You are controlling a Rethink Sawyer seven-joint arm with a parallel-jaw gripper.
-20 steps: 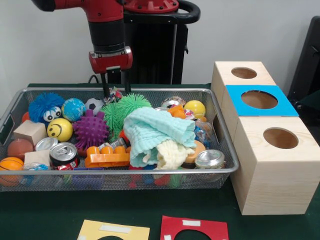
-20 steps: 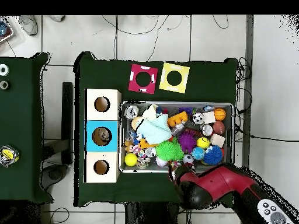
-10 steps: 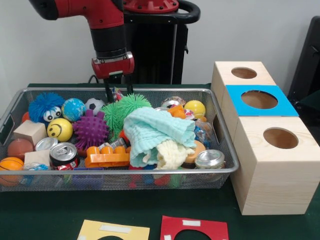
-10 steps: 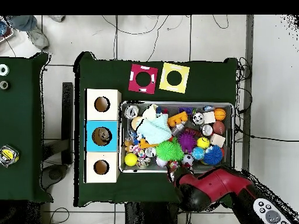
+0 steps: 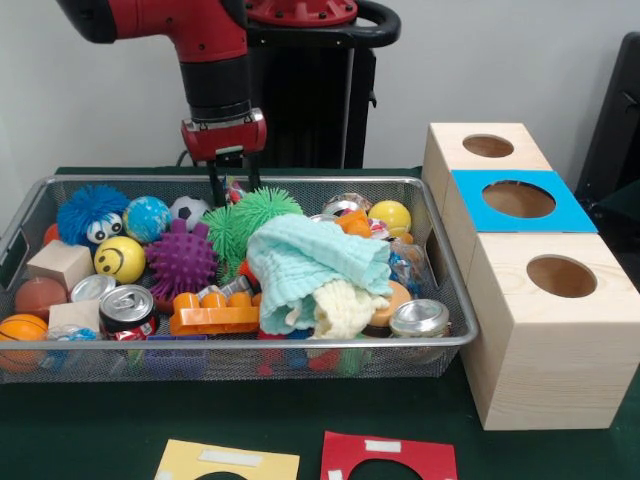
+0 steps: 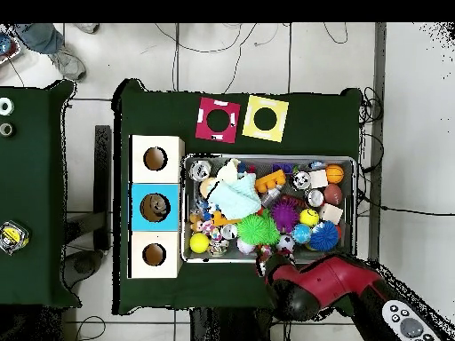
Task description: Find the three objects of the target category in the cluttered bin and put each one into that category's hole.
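One small toy not yet pinched at the bin's far rim

Three holes top the wooden boxes, and the middle box wears a blue card round its opening, which I take to mark the target category. Seen from above, something small already lies inside the blue-framed hole, so part of the job looks done.

In the front view the gripper hangs at about 12 o'clock from the bin's middle, right at the far rim of the wire bin. Its two dark prongs point straight down, wide apart, with a small multicoloured toy between them. It is not yet pinched, and the toy is too small to name. Held upright like this, the prongs stay clear of the mesh wall just behind them.

The bin is crowded. A light green spiky ball sits just below the gripper, a purple spiky ball at its 8 o'clock, and a white and black football just to the left. A mint cloth is heaped over the middle and hides whatever lies beneath, so further targets may be buried there. A yellow smiley ball and soda cans lie toward 9 o'clock.

A judgement: the next carry runs toward 3 o'clock, over the rim to the blue hole.
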